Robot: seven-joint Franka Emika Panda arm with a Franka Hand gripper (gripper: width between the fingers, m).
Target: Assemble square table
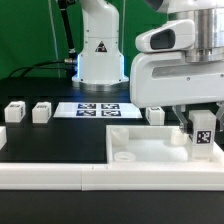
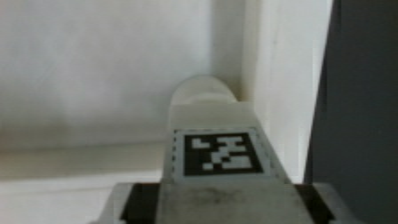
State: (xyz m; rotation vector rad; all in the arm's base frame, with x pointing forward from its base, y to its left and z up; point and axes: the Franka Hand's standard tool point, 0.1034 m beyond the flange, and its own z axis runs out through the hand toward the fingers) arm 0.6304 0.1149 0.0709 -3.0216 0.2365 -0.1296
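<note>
Long white L-shaped rail (image 1: 60, 178) is lying nearest the camera, running along the bottom of the exterior view. Just behind it, the large white plastic square slab (image 1: 150, 150) is resting flat on the black table (image 1: 55, 140) at lower centre to lower right. Its raised rim is facing up, and a round corner hole (image 1: 122, 156) is showing at its near left corner.

The gripper (image 1: 201, 122) is hanging over the slab's right-hand end, at the exterior view's right. It is clenched on a small white stubby leg (image 1: 202, 142), which is standing upright with its black-and-white marker tag facing the camera. Cannot tell whether the leg's lower end is touching the slab.

In the wrist view, the same leg (image 2: 217, 140) is filling the middle, tag toward the lens, with grey fingers (image 2: 128, 205) pressing in on both sides of it. Its rounded tip is pointing at the slab (image 2: 89, 80), close beside the raised rim. A dark strip of table is showing past the rim.

Three more legs are sitting loose on the table in the middle band of the exterior view. A far-left leg (image 1: 15, 110) and a second leg (image 1: 41, 112) are near each other. A third leg (image 1: 155, 115) is just behind the slab. The marker board (image 1: 97, 108) is lying flat between the second and third legs. The white robot base (image 1: 100, 50) is standing behind it at upper centre.
</note>
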